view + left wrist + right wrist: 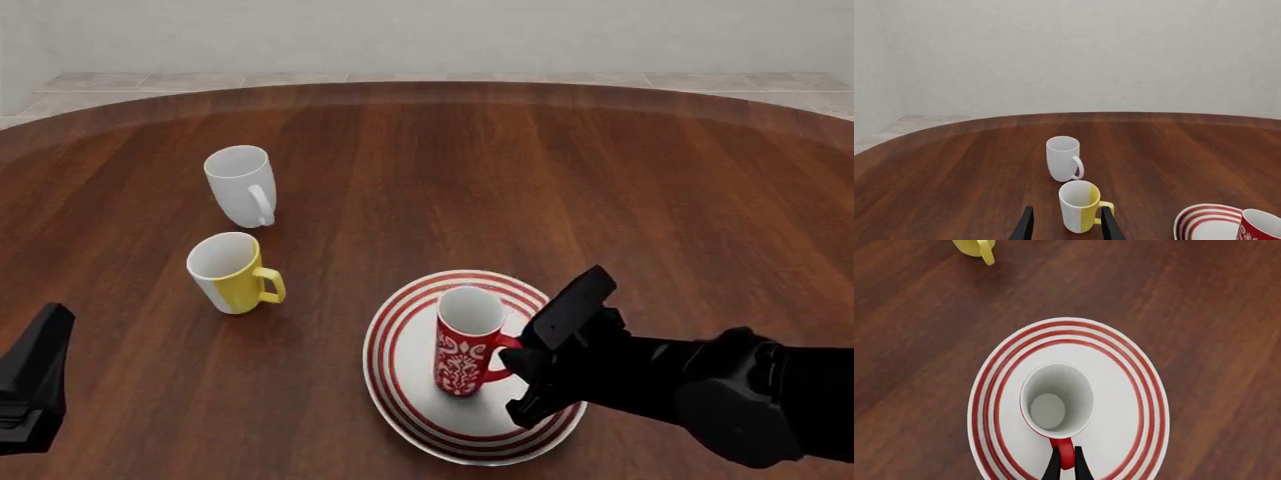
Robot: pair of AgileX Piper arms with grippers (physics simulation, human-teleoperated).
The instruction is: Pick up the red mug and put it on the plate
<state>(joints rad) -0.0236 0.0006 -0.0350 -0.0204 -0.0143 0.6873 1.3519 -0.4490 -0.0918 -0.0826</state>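
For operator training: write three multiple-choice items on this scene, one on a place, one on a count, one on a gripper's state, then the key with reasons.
1. Where does the red mug stand?
A. on the red-ringed plate
B. on bare table beside the white mug
C. inside the yellow mug

2. How many mugs are on the table?
A. two
B. three
C. four

3. What is the right gripper doing?
A. hanging open above the yellow mug
B. closed on the red mug's handle
C. gripping the plate's rim

Key: 1 A, the mug sits upright within the rings. 2 B, red, yellow mug and white mug. 3 B, the right wrist view shows both fingers against the handle.
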